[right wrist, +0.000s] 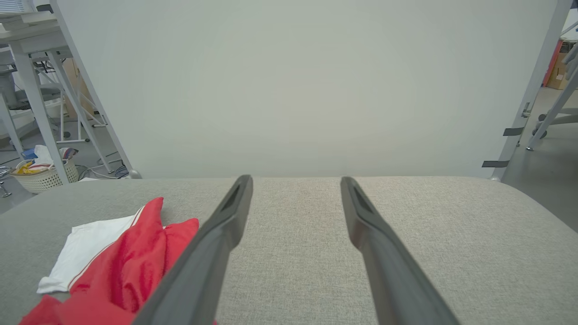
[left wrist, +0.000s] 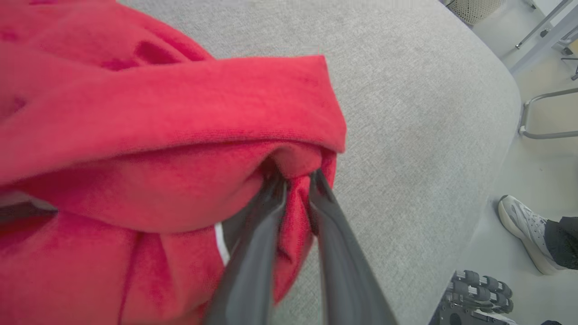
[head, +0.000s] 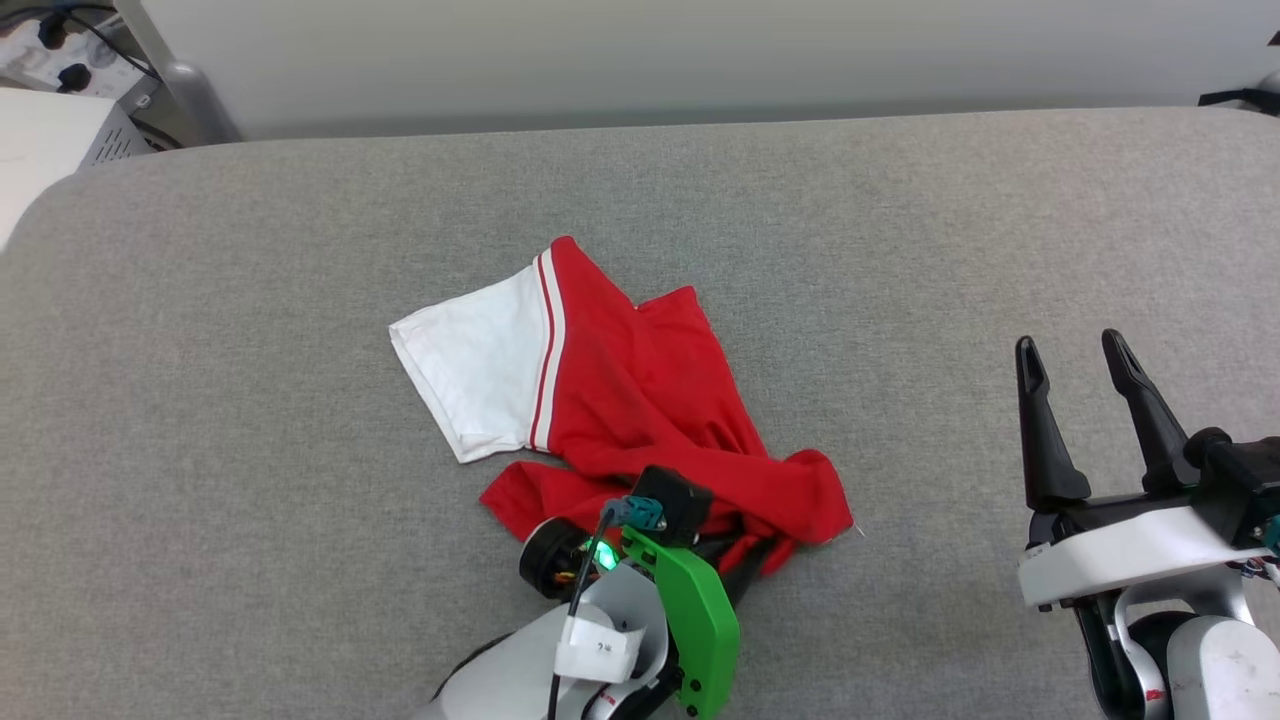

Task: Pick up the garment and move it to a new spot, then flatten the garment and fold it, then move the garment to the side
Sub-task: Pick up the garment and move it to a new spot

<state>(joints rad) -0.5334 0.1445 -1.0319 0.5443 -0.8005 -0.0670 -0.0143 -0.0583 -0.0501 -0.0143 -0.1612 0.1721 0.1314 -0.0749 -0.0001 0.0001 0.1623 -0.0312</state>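
Bright even light, faint shadows (nearest parts blurred)

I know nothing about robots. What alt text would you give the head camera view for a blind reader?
A crumpled red jersey T-shirt with a white sleeve lies on a grey fabric-covered table, with the left gripper tucked into its near folds. The right gripper stands open at the right, apart from the shirt.

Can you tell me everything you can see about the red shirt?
The shirt is soft red cloth with one white short sleeve showing, edged in red and white stripes. It lies crumpled, not flat, in the middle of the grey padded table, the sleeve spread out toward the robot's left. The left gripper pinches a fold at its near edge. Nothing else touches it.
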